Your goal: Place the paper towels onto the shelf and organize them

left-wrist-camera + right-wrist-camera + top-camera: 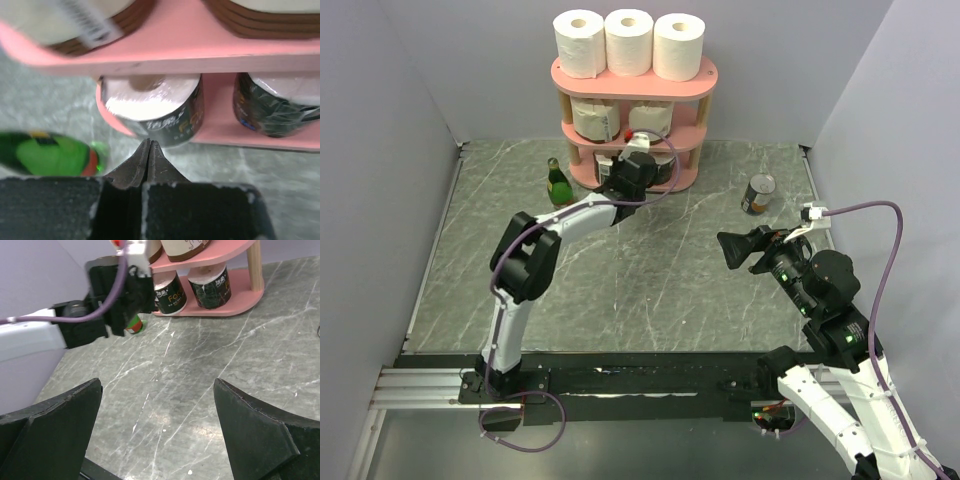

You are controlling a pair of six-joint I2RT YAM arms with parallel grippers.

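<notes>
The pink shelf (pixel 634 82) stands at the far middle of the table. Three white paper towels (pixel 628 43) stand on its top board and two cream ones (pixel 593 120) on the middle board. Two dark-banded rolls stand on the bottom board (pixel 152 107) (pixel 277 107); they also show in the right wrist view (pixel 169 292) (pixel 210 285). My left gripper (pixel 149 144) is shut and empty, its tips just in front of the left dark roll; in the top view (pixel 618 166) it hides the bottom tier. My right gripper (pixel 157 390) is open and empty above bare table, right of centre (pixel 730 250).
A green glass bottle (pixel 558 183) stands just left of the shelf, close to my left gripper (pixel 45 152). A small metal can (pixel 757 194) stands on the table at the right. Grey walls enclose the table on three sides.
</notes>
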